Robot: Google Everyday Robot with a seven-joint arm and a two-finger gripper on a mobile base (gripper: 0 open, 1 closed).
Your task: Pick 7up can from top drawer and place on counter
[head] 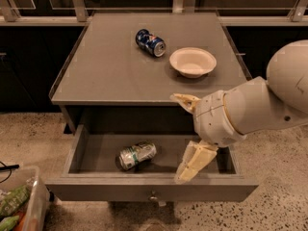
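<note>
The 7up can [137,154] lies on its side in the open top drawer [149,189], left of centre, its shiny end facing front-left. My gripper [177,137] hangs over the right half of the drawer, to the right of the can and apart from it. Its fingers are spread and empty: one fingertip [182,100] is level with the counter's front edge and the other [190,165] reaches down to the drawer front. The grey counter [110,71] lies above the drawer.
A blue soda can [149,42] lies on its side at the back of the counter, next to a white bowl [192,61]. A clear bin [19,201] with green items stands on the speckled floor at the lower left. My arm [260,105] fills the right side.
</note>
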